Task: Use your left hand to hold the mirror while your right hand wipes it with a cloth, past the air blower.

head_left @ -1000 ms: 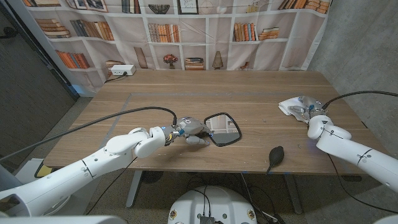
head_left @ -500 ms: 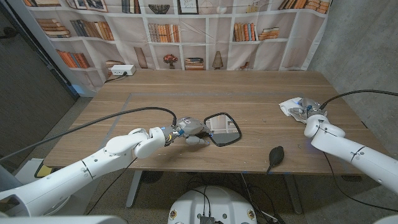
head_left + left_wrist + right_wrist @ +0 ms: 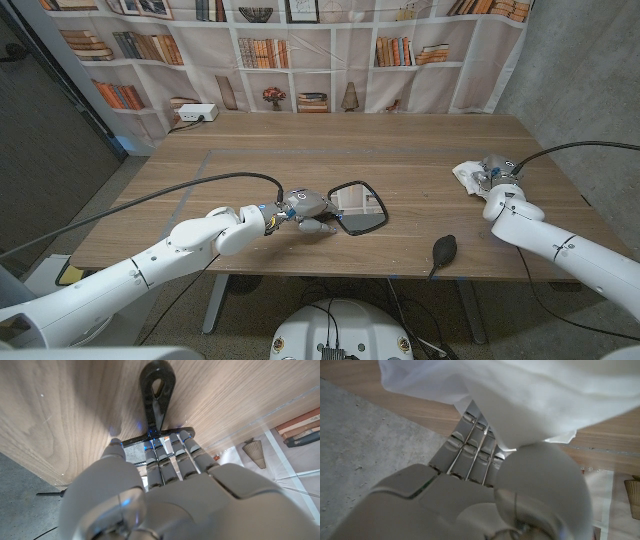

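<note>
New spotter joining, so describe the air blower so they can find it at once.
Look at the wooden table, along its near edge toward the robot's right. The air blower lies there alone, between the mirror and the right arm. It is small, black and teardrop-shaped, with a thin nozzle.

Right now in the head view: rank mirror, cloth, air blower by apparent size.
1. mirror, largest.
2. cloth, smaller, though the right hand covers part of it, so this is unsure.
3. air blower, smallest, despite lying nearest the camera.

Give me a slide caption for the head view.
Left hand holds the mirror; right hand grips the cloth.
</note>
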You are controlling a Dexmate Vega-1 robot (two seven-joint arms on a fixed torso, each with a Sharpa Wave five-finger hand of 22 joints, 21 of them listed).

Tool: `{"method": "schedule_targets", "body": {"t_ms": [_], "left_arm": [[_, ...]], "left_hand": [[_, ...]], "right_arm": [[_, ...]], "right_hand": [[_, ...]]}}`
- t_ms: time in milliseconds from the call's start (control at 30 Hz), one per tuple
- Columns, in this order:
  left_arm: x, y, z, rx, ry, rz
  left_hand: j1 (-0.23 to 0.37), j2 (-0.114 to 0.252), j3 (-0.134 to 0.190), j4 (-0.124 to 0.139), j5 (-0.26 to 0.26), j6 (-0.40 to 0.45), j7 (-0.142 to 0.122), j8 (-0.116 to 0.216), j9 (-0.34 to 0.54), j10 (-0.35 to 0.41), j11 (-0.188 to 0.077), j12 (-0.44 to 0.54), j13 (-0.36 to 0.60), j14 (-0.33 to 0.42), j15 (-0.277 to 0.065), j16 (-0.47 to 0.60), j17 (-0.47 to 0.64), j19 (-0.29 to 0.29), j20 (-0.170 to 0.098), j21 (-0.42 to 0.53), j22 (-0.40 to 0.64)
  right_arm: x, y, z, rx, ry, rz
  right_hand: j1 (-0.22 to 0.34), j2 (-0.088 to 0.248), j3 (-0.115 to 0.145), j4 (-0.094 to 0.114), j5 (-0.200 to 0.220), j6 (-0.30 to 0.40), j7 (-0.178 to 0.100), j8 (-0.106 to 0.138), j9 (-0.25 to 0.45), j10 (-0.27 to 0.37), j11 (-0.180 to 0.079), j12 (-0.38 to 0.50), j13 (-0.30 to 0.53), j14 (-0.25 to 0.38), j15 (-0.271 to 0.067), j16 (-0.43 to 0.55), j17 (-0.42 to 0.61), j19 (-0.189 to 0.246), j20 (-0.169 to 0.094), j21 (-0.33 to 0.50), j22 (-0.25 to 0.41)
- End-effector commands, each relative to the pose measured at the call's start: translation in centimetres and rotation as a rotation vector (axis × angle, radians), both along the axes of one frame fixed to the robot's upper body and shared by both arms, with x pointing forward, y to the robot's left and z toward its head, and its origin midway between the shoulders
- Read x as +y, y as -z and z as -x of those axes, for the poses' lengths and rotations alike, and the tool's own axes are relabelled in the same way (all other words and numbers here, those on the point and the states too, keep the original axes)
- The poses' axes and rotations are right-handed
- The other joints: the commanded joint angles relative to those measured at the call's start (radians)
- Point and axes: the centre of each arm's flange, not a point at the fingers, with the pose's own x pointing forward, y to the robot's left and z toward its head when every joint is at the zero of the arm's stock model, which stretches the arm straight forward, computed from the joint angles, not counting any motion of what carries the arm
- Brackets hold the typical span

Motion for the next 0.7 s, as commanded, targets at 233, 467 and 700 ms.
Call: {"method": "schedule_targets", "body": {"t_ms": [233, 467, 700], "left_arm": [[0.1, 0.1, -0.1, -0.001, -0.006, 0.002], [0.3, 0.0, 0.0, -0.004, -0.002, 0.0], [0.5, -0.1, 0.2, -0.011, 0.002, -0.006]], "left_hand": [[0.005, -0.006, 0.013, 0.0, 0.003, 0.002, 0.0, -0.001, 0.001, -0.004, -0.004, 0.001, 0.003, 0.0, -0.08, -0.002, 0.004, -0.003, -0.018, -0.006, 0.002], [0.006, -0.006, 0.016, 0.0, 0.004, 0.001, -0.001, -0.001, 0.001, -0.004, -0.004, 0.001, 0.003, 0.0, -0.082, -0.002, 0.004, -0.003, -0.017, -0.006, 0.002], [0.007, -0.007, 0.019, 0.0, 0.004, 0.001, -0.001, -0.001, 0.001, -0.003, -0.004, 0.002, 0.003, 0.001, -0.083, -0.002, 0.004, -0.003, -0.017, -0.007, 0.002]], "right_arm": [[1.5, -0.6, 0.2, -0.073, 0.038, 0.093], [1.8, -1.8, 2.1, -0.15, 0.018, 0.091], [3.5, -2.7, 3.1, -0.255, -0.011, 0.147]], "right_hand": [[0.128, 0.012, -0.024, -0.002, 0.003, 0.083, -0.04, 0.038, 0.057, 0.098, -0.027, 0.038, 0.033, 0.088, -0.109, 0.031, 0.062, 0.025, -0.102, 0.106, 0.048], [0.165, 0.011, -0.033, 0.001, 0.006, 0.098, -0.048, 0.047, 0.076, 0.115, -0.03, 0.05, 0.047, 0.103, -0.108, 0.034, 0.08, 0.02, -0.101, 0.142, 0.065], [0.176, 0.008, -0.05, 0.012, 0.006, 0.109, -0.053, 0.054, 0.094, 0.145, -0.036, 0.075, 0.073, 0.109, -0.106, 0.026, 0.094, 0.001, -0.1, 0.177, 0.081]]}}
